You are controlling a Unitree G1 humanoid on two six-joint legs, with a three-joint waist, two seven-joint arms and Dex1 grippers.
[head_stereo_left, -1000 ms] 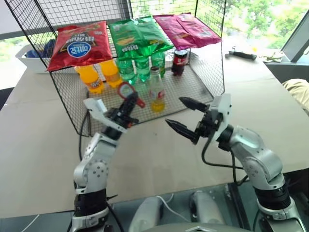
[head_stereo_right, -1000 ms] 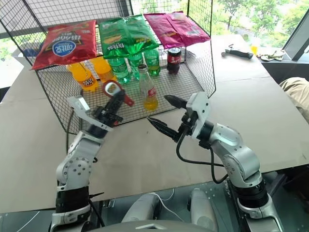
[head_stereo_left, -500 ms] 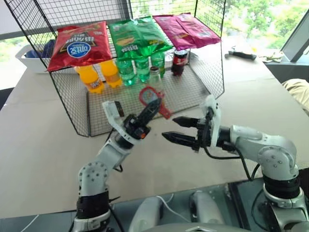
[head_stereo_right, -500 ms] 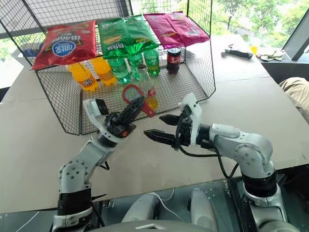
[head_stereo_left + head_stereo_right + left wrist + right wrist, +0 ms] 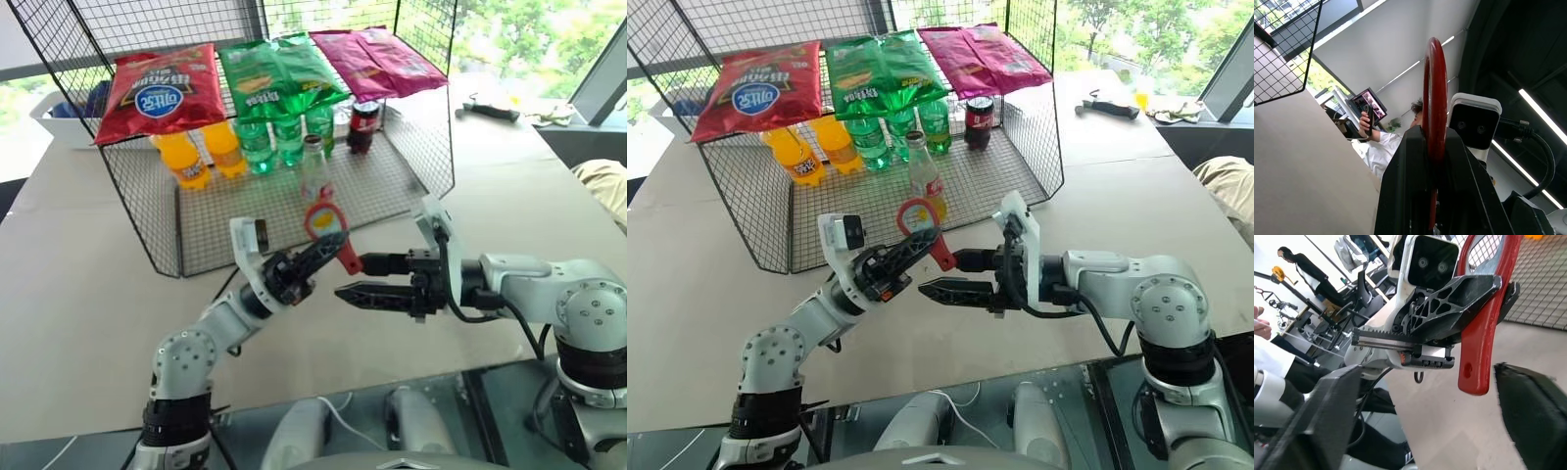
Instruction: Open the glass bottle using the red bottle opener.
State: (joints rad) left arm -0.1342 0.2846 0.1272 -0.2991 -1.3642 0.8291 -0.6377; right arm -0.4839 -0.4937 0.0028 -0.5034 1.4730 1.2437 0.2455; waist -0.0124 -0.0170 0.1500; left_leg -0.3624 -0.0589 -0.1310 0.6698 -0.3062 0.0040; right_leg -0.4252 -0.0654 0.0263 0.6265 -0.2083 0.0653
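Note:
The glass bottle (image 5: 924, 174) stands upright on the wire rack's floor (image 5: 206, 220), yellow liquid in its lower part, behind both grippers. My left gripper (image 5: 326, 247) is shut on the red bottle opener (image 5: 324, 219), held in the air in front of the rack with its ring up and its handle slanting down to the right. In the left wrist view the opener's ring (image 5: 1433, 98) rises edge-on between the fingers (image 5: 1400, 196). My right gripper (image 5: 359, 279) points left and is open. Its fingers (image 5: 1312, 421) flank the opener's handle (image 5: 1480, 352) without touching it.
The wire rack carries red, green and pink chip bags (image 5: 157, 88) on top. Orange bottles (image 5: 186, 157), green bottles (image 5: 274, 137) and a cola bottle (image 5: 364, 125) stand at its back. A tool (image 5: 488, 110) lies far right. A person (image 5: 1378, 147) holds a phone.
My left gripper has carried the opener right and back towards me, rolling it. My right gripper has turned to point left, and its fingers have come around the opener's handle and narrowed a little.

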